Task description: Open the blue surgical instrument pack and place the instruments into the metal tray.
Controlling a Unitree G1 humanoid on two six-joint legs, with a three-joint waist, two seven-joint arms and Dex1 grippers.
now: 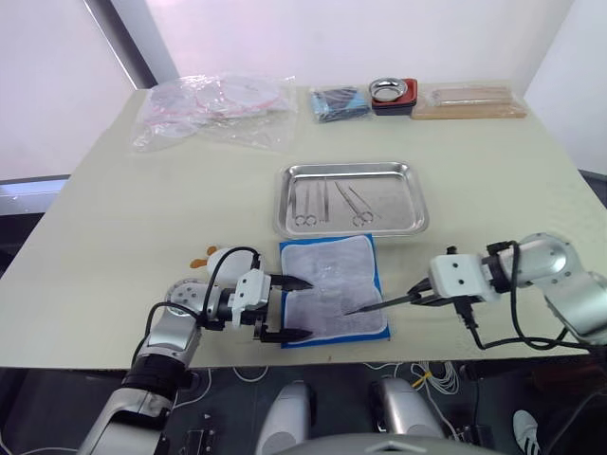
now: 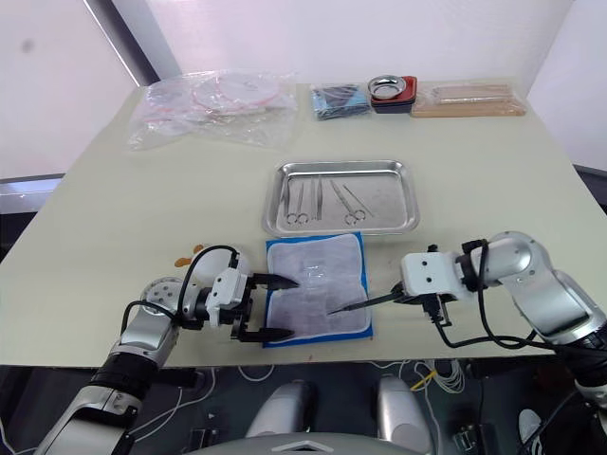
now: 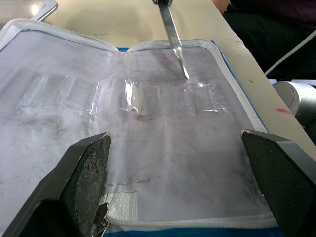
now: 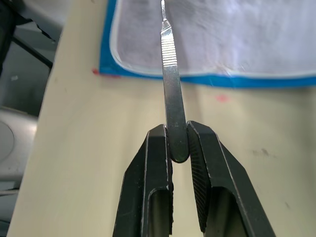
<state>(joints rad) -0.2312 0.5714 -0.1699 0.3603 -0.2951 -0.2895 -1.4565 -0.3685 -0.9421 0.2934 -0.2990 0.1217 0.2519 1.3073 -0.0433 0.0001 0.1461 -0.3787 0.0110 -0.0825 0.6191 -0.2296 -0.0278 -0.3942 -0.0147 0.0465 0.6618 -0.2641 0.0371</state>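
The blue surgical instrument pack lay unfolded flat on the table, pale lining up, just in front of the metal tray. That spot kept the carry from pack to tray short. The tray already held several instruments, 2 of them with ring handles, laid side by side. The lining looked bare apart from its clear pockets.

The left gripper sat at the pack's left edge with its 2 fingers spread wide, 1 toward the far side and 1 toward the near corner. They held nothing. Whether they pressed on the fabric could not be told; the pose suggested steadying the pack so it would not slide.

The right gripper pinched the butt end of a scalpel handle between its fingers, pressed tight on the metal. The tool stuck out toward the pack, its tip over the right part of the lining. Gripping the end kept the fingers clear of the fabric.

Judging by this, the next move was carrying the scalpel handle to the tray.
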